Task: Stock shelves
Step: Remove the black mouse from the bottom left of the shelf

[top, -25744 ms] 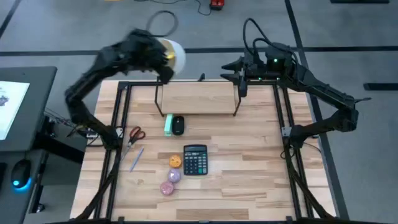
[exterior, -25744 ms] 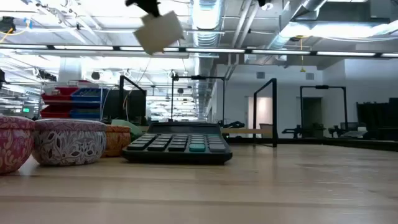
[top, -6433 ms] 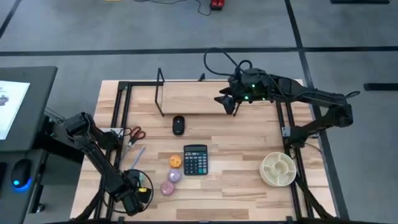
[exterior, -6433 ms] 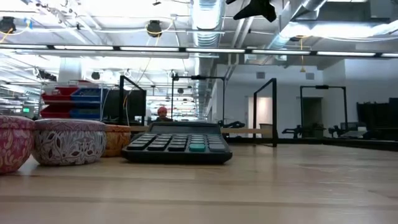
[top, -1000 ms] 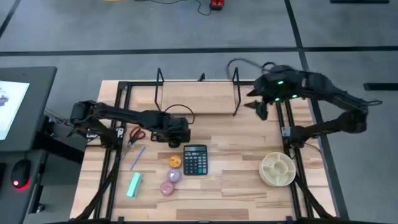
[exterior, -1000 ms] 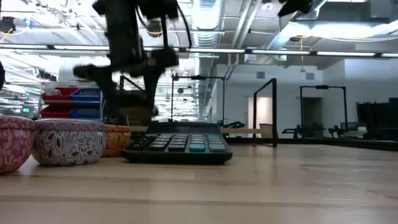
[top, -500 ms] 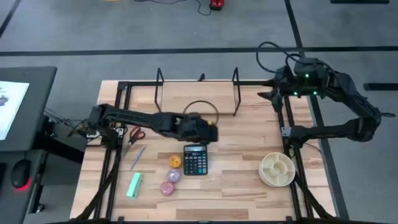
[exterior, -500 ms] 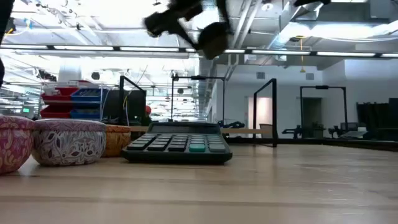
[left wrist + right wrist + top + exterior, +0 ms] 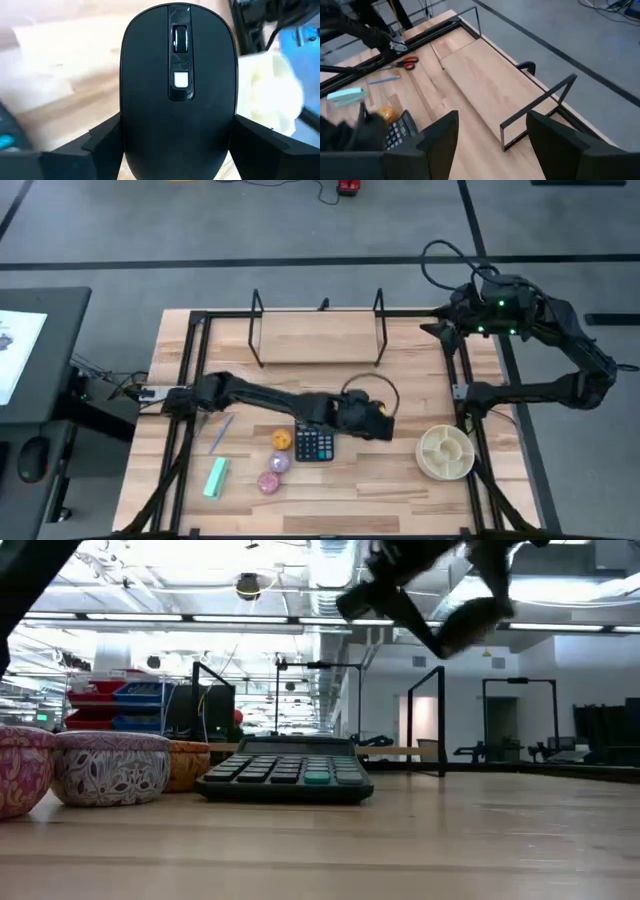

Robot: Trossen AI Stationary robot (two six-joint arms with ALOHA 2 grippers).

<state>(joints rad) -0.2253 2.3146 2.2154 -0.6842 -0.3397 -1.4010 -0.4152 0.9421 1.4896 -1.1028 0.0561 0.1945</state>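
Observation:
A black mouse (image 9: 177, 85) with a scroll wheel is off the table, held in my left gripper (image 9: 372, 420), which is shut on it over the table's middle, right of the calculator (image 9: 313, 440). In the low view the mouse (image 9: 476, 620) hangs high above the tabletop. The shelves (image 9: 318, 340), a pale plank with thin black uprights, stand at the far middle with nothing on the plank. My right gripper (image 9: 497, 145) hovers open near the shelves' right end (image 9: 440, 330), with nothing between its fingers. My left gripper pinches the mouse's two long sides (image 9: 124, 125), at its rear half, between its two fingers (image 9: 102, 142). The arm reaches in from the table's left. The mouse is lifted clear of the table, its top showing to the wrist camera, and it is tilted in the low view.
An orange tin (image 9: 283, 440) and two patterned tins (image 9: 272, 470) sit left of the calculator. A green stapler (image 9: 216, 477) and a pen (image 9: 220, 432) lie at the near left. A white divided dish (image 9: 447, 452) stands at the near right. Black frame rails (image 9: 460, 370) border the tabletop.
My left gripper has risen from the table just in front of the shelves with the mouse and carried it toward the table's right edge, past the calculator. The mouse is now lifted clear. My right gripper has drawn back a little toward the far right.

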